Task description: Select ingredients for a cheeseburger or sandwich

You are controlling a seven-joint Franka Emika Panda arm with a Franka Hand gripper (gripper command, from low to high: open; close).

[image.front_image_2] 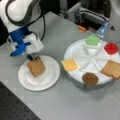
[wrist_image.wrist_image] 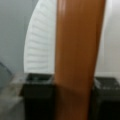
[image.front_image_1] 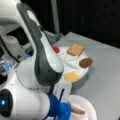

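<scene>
Placing the first tan toast square onto the small white round plate, at nine o'clock from the white sectioned ingredient tray.
Black-fingered gripper has its jaws closed on the toast's edge; releasing cleanly seems to require lowering it flat.

Arm shell: glossy white, rounded, banded in dark grey.
Indicator: 1 blue light set in a black disc.
Wrist mount: blue.
Gripper: white boxy body.
Fingers: 2 black blocks.
</scene>
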